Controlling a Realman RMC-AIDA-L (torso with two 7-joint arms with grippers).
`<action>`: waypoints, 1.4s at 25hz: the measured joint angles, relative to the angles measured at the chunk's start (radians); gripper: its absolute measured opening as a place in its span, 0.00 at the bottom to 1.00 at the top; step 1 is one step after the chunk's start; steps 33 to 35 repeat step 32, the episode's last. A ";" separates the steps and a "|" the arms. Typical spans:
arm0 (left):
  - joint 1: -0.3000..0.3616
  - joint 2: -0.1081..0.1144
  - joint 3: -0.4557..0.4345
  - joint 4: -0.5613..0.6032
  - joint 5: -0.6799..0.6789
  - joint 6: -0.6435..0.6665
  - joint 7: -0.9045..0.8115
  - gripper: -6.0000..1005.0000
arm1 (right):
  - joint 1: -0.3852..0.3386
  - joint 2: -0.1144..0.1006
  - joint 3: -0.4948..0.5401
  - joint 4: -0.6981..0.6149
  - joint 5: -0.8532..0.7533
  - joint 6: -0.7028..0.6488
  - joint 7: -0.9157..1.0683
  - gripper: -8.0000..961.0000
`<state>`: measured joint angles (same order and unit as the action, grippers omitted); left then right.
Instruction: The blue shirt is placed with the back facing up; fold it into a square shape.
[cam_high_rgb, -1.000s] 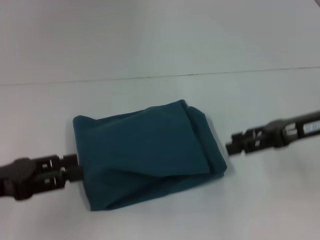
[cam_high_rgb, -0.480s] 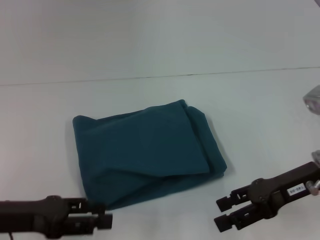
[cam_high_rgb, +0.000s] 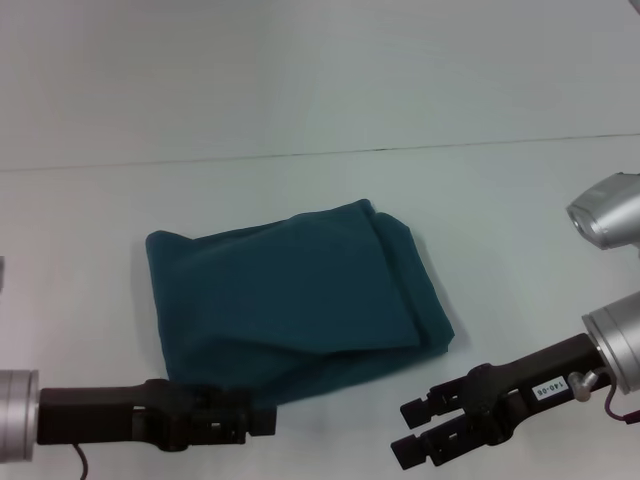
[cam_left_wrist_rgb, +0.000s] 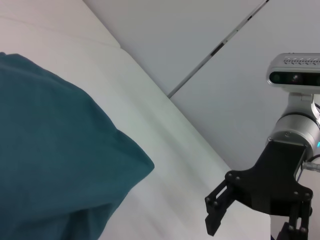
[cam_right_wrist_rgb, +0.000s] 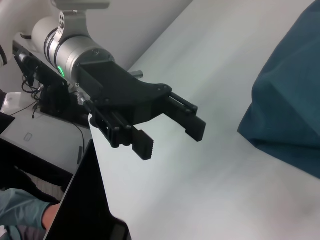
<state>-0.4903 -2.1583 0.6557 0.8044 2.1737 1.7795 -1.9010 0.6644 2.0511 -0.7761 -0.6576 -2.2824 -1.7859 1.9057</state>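
Head view shows us the blue shirt (cam_high_rgb: 295, 305) folded mid-worktop, our left end effector (cam_high_rgb: 262, 423) at 7 o'clock and right end effector (cam_high_rgb: 412, 435) at 5 o'clock, both open-fingered and empty; a low sweep could snag its loose layers.

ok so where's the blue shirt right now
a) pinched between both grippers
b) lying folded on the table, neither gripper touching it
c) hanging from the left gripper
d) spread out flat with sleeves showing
b: the blue shirt lies as a folded bundle on the table, while the left gripper and the right gripper sit open on the near side of it, holding nothing.
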 joint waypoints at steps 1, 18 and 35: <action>-0.004 -0.001 0.003 -0.002 0.002 -0.001 -0.001 0.68 | -0.002 -0.001 0.000 0.000 0.000 0.000 0.000 0.89; -0.019 -0.006 0.089 -0.025 -0.034 -0.037 0.134 0.84 | -0.011 -0.008 0.004 0.000 0.001 -0.001 -0.002 0.89; -0.021 -0.005 0.086 -0.028 -0.034 -0.045 0.136 0.84 | -0.011 -0.008 0.006 0.000 0.003 -0.001 -0.003 0.89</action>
